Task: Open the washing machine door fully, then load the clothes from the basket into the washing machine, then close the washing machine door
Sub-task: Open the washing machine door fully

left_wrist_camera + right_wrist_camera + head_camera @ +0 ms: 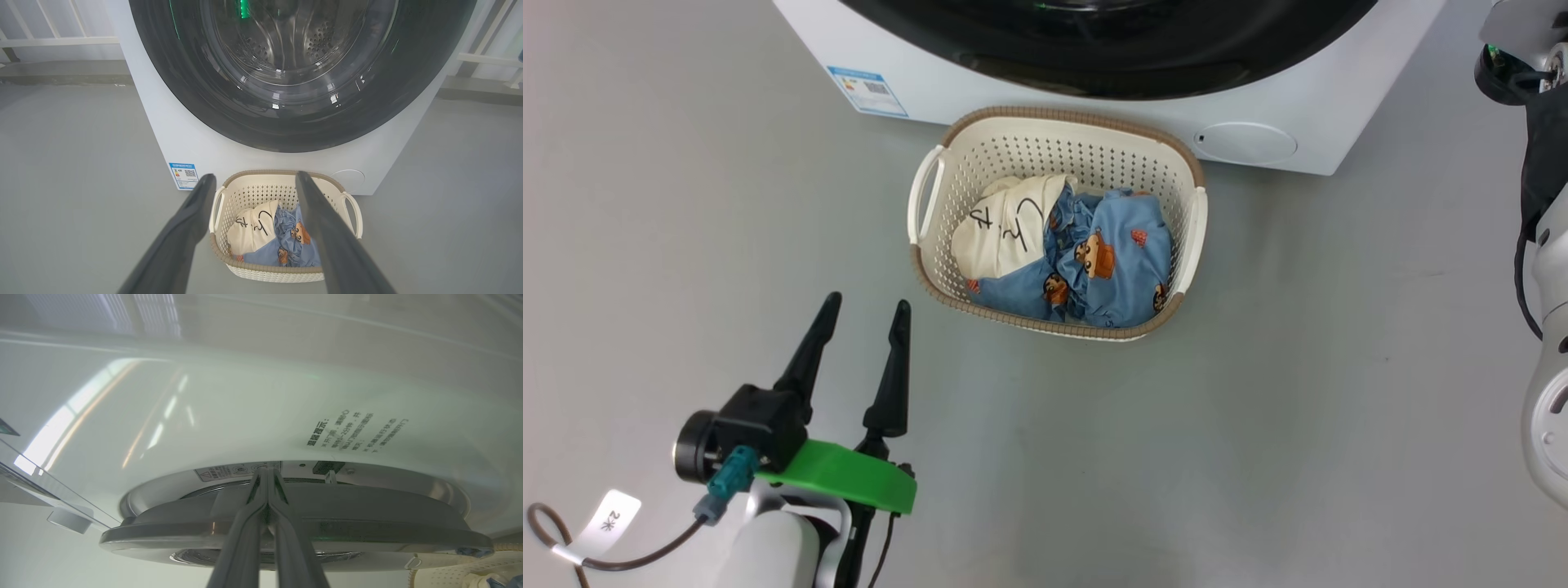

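At the lower left of the head view, left gripper above bare grey floor, long dark fingers spread wide, nothing between them, tips pointing toward the machine. Near the basket's left corner, touching nothing.

Further up and to the right, small blue label on the white front of the washing machine. Across the top middle, glossy black ring of the washing machine door.

Just below it, on the floor just beside the machine's front, the basket, upright, both side handles showing. Inside, cream-white garment with black lettering on the left, lying partly over the blue garment with bear print, bunched across the middle and right.

Right of the basket, round flap low on the machine's front. At the far right edge, pale right arm, running up past the top of the frame.

In the right wrist view, right gripper pressed shut and empty, fingers laid across the grey edge of the door, tips at the narrow gap between door and white front. Cannot tell whether touching.
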Tool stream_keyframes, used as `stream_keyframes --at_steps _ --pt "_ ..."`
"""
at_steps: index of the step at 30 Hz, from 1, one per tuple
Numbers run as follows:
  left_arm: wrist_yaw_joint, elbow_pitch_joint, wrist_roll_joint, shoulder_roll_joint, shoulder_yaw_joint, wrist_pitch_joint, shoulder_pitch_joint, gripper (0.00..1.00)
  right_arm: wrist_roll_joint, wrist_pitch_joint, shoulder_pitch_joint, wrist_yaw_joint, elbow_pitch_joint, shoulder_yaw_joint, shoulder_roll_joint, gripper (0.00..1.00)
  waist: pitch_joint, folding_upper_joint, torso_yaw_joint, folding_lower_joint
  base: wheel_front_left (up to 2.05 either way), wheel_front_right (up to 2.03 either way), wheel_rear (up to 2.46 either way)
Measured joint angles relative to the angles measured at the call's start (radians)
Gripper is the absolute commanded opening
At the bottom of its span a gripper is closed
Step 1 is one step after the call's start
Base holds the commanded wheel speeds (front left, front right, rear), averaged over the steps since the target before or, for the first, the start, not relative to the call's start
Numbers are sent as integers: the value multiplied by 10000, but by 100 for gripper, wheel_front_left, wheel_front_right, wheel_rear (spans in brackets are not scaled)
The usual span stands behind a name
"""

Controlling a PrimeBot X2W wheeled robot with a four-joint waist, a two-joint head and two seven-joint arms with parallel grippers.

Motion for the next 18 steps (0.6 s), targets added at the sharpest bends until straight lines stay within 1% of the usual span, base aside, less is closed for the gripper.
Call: stream_keyframes --at_steps 6,10,18 --pt "10 -75 -188 -2 -159 0 -3 100 -242 98 -244 0 134 -6 -15 0 237 0 99 0 0 0 0" --pt "96 -115 -303 -2 -228 0 -12 100 -577 151 -476 0 138 -10 -21 0 433 0 149 0 0 0 0" --pt "169 -155 -412 -4 -341 0 -232 100 -826 443 -702 0 213 -48 -13 0 700 0 230 0 0 0 0"
